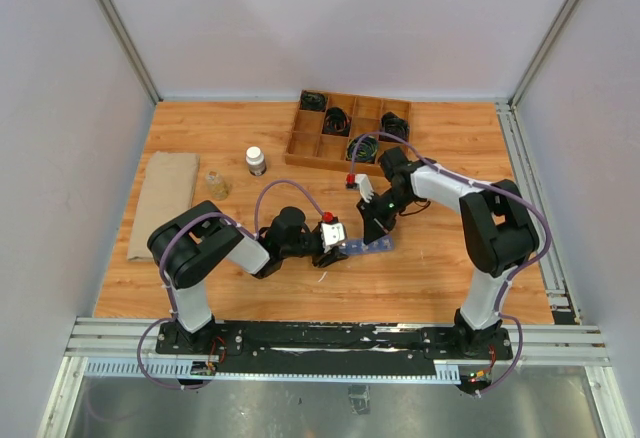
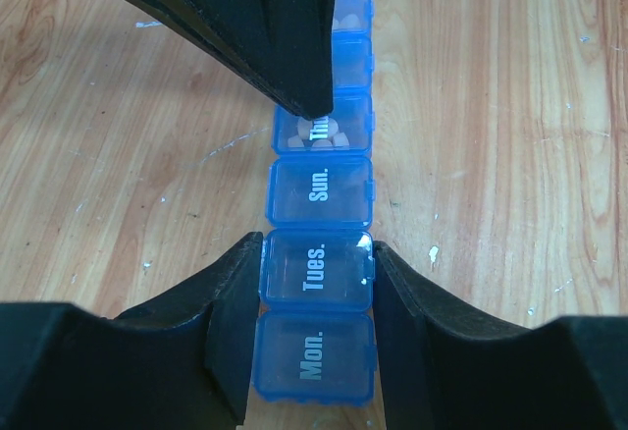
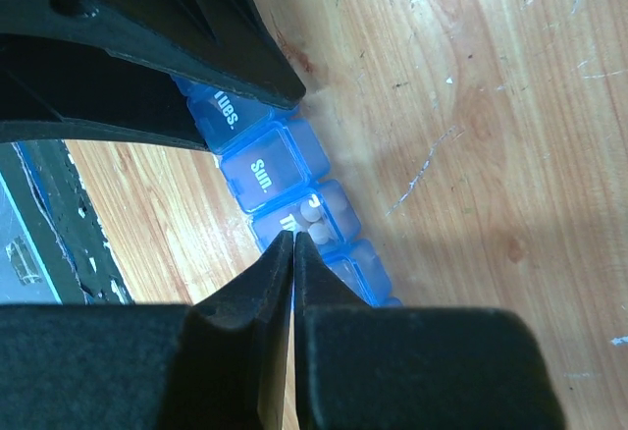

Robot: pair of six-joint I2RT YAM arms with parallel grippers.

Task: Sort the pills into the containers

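Observation:
The translucent-blue pill organizer (image 2: 319, 194) lies on the wooden table, lids marked Mon., Tues. and Sun. It also shows in the top view (image 1: 372, 247) and the right wrist view (image 3: 263, 170). My left gripper (image 2: 316, 283) is shut on it, fingers pressed against both sides of the Tues. and Mon. compartments. My right gripper (image 3: 295, 237) is shut, its tips touching the lid of the compartment past Sun. White pills (image 3: 312, 216) show through that lid; they also show in the left wrist view (image 2: 339, 138). More pale pills lie in the farther compartments.
A wooden divided tray (image 1: 306, 144) of black cables stands at the back. A white-capped bottle (image 1: 256, 161) and a small clear jar (image 1: 217, 185) stand at the back left. A brown cloth (image 1: 165, 203) lies at the left edge.

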